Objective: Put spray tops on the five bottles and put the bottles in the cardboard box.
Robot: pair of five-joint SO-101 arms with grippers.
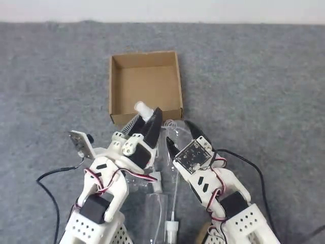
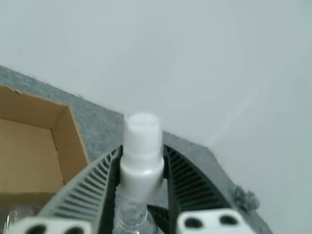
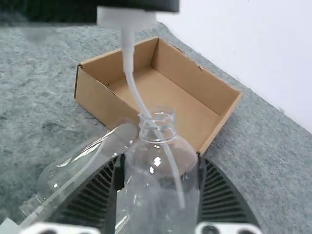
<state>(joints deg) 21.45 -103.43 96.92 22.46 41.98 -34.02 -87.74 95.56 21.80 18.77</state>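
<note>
While the cardboard box point(image 1: 146, 81) stood open on the grey carpet point(image 1: 254, 76) just beyond both arms, no bottle in it, a clear plastic bottle point(image 3: 156, 148) was held before its near wall with the open neck raised, clamped at the body between the jaws of the right gripper point(image 3: 158, 165). A second clear bottle point(image 3: 80, 165) was seen lying on its side just beside it. The white spray top point(image 2: 142, 141) was pinched at its collar by the jaws of the left gripper point(image 2: 141, 155) above the held bottle's mouth, and its thin dip tube point(image 3: 130, 80) was threaded down through the neck. The bottle was judged light, thin-walled and slippery, apt to buckle under a hard squeeze, so a hold low on the body was favoured; the tube was judged limp, so the top was best taken by its rigid collar.
</note>
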